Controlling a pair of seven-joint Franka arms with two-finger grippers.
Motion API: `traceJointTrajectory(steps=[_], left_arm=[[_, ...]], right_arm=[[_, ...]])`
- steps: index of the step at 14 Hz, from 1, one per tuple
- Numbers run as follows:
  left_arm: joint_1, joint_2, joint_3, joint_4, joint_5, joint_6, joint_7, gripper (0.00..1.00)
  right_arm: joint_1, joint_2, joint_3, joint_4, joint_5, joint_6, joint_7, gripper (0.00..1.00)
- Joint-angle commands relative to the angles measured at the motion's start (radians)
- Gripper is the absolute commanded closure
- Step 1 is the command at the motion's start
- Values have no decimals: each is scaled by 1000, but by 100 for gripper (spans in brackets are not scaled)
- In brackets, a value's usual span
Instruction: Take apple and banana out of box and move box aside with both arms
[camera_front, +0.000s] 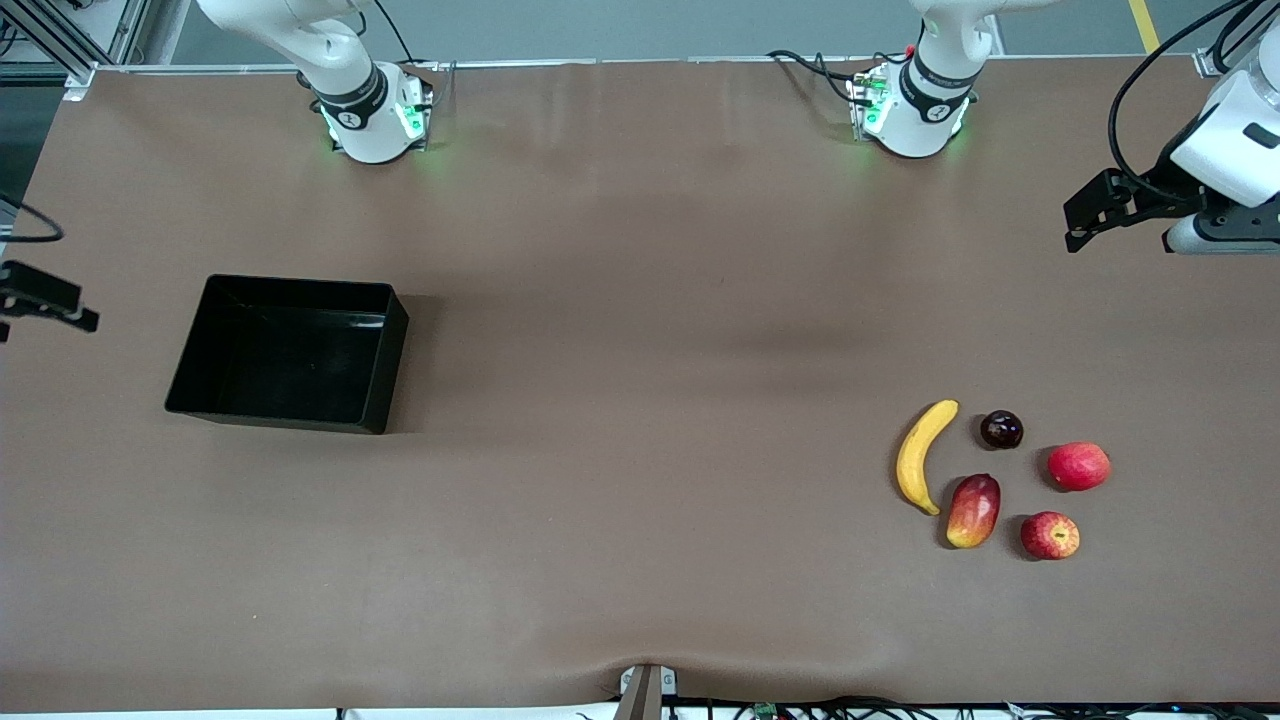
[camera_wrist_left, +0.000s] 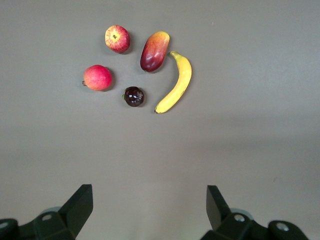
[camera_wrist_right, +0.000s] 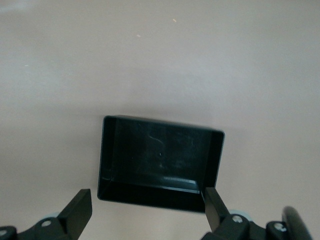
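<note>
The black box (camera_front: 290, 350) stands empty toward the right arm's end of the table; it also shows in the right wrist view (camera_wrist_right: 160, 160). The yellow banana (camera_front: 922, 455) (camera_wrist_left: 175, 82) and the red apple with a stem dimple (camera_front: 1049, 535) (camera_wrist_left: 117, 38) lie in a fruit cluster toward the left arm's end. My left gripper (camera_front: 1075, 228) (camera_wrist_left: 150, 200) is open and empty, up over bare table at that end, apart from the fruits. My right gripper (camera_front: 50, 300) (camera_wrist_right: 147, 202) is open and empty, up in the air by the table's edge beside the box.
In the same cluster lie a red-yellow mango (camera_front: 973, 510) between banana and apple, a dark plum (camera_front: 1001, 429) and another round red fruit (camera_front: 1078, 466). The brown table (camera_front: 640, 400) lies bare between box and fruits.
</note>
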Motion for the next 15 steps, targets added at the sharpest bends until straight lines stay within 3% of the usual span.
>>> traceJointTrajectory(steps=[1, 2, 3, 5, 8, 11, 13, 15], left_arm=[[1, -7, -1, -3, -6, -2, 21, 0], [1, -7, -1, -3, -6, -2, 21, 0], [1, -7, -1, -1, -6, -2, 21, 0], [6, -7, -1, -1, -6, -2, 21, 0], [6, -7, -1, -1, -6, -2, 21, 0], [8, -13, 5, -1, -6, -2, 20, 0], [8, -13, 5, -1, -6, -2, 20, 0], [8, -14, 7, -1, -8, -2, 17, 0]], right_arm=[[-187, -178, 234, -259, -62, 86, 107, 0], [-267, -254, 320, -380, -67, 155, 113, 0], [-307, -313, 361, -467, -67, 194, 117, 0], [-312, -353, 361, -536, -67, 197, 117, 0], [-325, -359, 352, -511, -51, 134, 118, 0], [-335, -281, 340, -337, -54, 130, 118, 0], [-313, -226, 285, -248, -51, 128, 114, 0], [-267, -220, 243, -240, -50, 122, 115, 0]])
